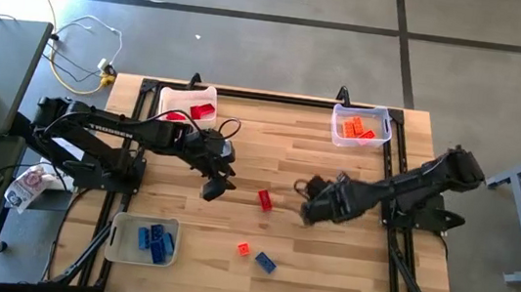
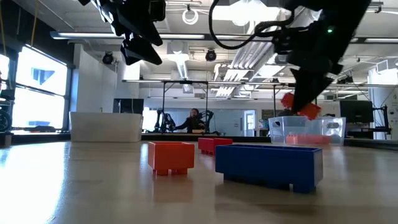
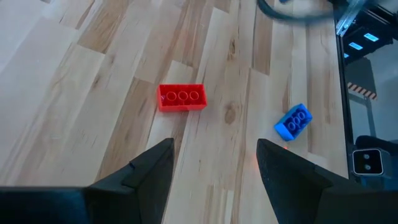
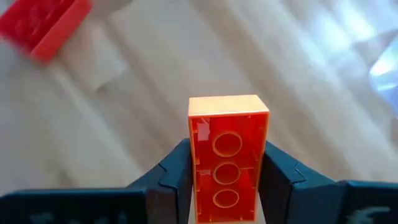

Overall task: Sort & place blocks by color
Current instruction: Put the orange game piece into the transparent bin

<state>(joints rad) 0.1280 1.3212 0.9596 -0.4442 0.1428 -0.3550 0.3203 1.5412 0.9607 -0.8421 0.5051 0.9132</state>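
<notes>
The table (image 1: 325, 271) under me is pale wood in jointed strips, smooth with a soft sheen and visible grain. The orange block (image 4: 227, 158) between my right gripper (image 4: 227, 186) fingers is glossy moulded plastic, its hollow tubes catching light. My fingers (image 3: 152, 171) are dark, matt plastic. A red block (image 3: 181, 98) and a blue block (image 3: 293, 121) look equally smooth and shiny. The trays (image 1: 361, 126) are whitish, slightly see-through plastic.

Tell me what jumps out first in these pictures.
The right gripper holds an orange brick between its fingers, lifted above mid-table. The left gripper hovers open over a red brick, with a blue brick nearby. Three corner trays already hold bricks sorted by colour.
</notes>
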